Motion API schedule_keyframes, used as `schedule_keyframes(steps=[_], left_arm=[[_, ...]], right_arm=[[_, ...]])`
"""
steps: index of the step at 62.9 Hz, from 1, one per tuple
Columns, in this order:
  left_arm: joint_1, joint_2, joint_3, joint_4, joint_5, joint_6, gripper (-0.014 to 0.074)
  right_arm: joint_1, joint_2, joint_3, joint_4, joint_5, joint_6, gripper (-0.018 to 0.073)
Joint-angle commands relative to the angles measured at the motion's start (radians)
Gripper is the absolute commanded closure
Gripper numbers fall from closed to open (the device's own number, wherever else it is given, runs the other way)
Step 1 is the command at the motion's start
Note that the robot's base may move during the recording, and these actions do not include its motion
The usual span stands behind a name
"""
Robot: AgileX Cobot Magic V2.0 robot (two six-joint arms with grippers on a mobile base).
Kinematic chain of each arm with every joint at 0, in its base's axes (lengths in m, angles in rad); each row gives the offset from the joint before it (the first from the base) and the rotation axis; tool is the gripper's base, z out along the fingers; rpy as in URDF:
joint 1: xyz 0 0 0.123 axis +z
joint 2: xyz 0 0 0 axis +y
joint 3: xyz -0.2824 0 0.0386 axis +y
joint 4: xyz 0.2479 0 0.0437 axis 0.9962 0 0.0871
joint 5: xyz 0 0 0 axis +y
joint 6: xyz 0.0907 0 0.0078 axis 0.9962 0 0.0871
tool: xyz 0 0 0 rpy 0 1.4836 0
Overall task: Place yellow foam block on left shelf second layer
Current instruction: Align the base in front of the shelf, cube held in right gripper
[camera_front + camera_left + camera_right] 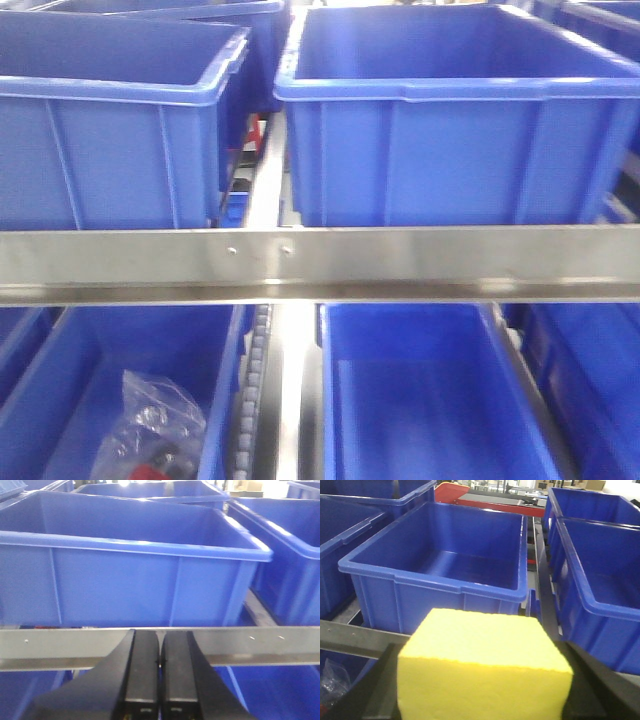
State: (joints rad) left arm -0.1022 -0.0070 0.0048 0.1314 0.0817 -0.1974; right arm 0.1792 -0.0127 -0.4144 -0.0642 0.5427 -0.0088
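The yellow foam block [482, 667] fills the lower middle of the right wrist view, held between the two black fingers [377, 690] of my right gripper [482, 690], which is shut on it. Beyond the block stands a blue bin [445, 555] on the shelf, behind a metal rail [355, 637]. In the left wrist view my left gripper [160, 667] is shut with nothing in it, its fingers pressed together in front of the shelf's metal rail [260, 645] and a blue bin [125, 585]. Neither gripper shows in the front view.
The front view shows a steel shelf rail [320, 262] with two blue bins [455, 120] above and more bins below. The lower left bin [90, 400] holds a clear plastic bag [150, 430]. More blue bins [600, 565] stand to the right, and a red crate [465, 497] stands behind.
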Motion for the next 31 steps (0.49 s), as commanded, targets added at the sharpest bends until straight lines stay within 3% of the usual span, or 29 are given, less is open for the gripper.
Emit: schedule_keyframes(steps=[1, 31], left_arm=[[-0.003, -0.013, 0.028, -0.007, -0.088, -0.004, 0.046], [-0.003, -0.013, 0.028, -0.007, -0.088, -0.004, 0.046]], right_arm=[[-0.004, 0.022, -0.026, -0.009, -0.09, -0.006, 0.0278], [-0.004, 0.022, -0.026, -0.009, -0.09, -0.006, 0.0278]])
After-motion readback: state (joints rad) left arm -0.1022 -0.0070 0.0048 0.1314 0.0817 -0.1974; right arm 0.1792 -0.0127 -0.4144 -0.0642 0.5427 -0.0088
